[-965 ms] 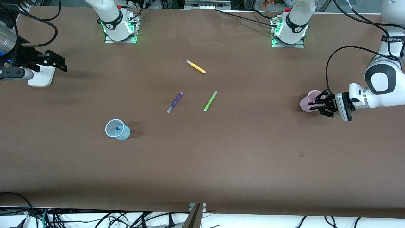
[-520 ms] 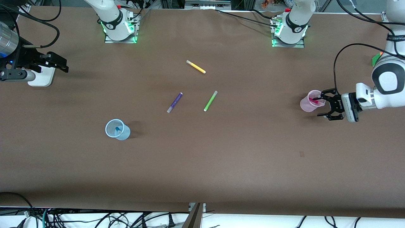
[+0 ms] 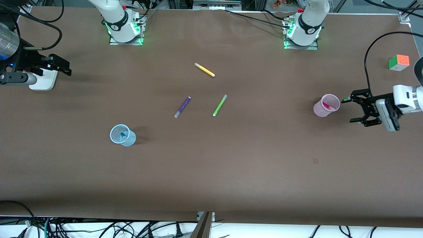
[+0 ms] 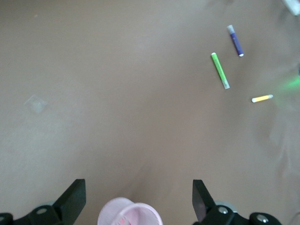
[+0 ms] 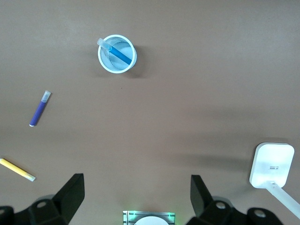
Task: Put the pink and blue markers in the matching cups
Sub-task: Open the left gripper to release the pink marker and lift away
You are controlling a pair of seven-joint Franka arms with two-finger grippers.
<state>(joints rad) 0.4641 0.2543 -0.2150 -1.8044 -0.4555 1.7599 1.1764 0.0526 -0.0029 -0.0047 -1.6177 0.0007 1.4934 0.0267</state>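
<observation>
The pink marker (image 3: 327, 105) leans inside the pale pink cup (image 3: 326, 105), which stands upright toward the left arm's end of the table. My left gripper (image 3: 349, 110) hangs open and empty just beside that cup, apart from it. In the left wrist view the pink cup (image 4: 130, 213) sits below the wide-spread left gripper (image 4: 138, 190). The blue marker (image 3: 123, 135) rests slanted in the pale blue cup (image 3: 122, 135) toward the right arm's end; the right wrist view shows this blue cup (image 5: 117, 54) and blue marker (image 5: 120, 54) from above. My right gripper (image 3: 67, 68) waits open and empty at the table's edge.
A purple pen (image 3: 182, 107), a lime-green pen (image 3: 219, 105) and a yellow pen (image 3: 205, 69) lie loose mid-table. A colour cube (image 3: 399, 62) sits near the left arm's end. A white device (image 3: 43, 79) lies under the right gripper.
The left gripper opened, let the pink marker drop into the pink cup, and drew back toward the left arm's end of the table. The right arm has not moved.
</observation>
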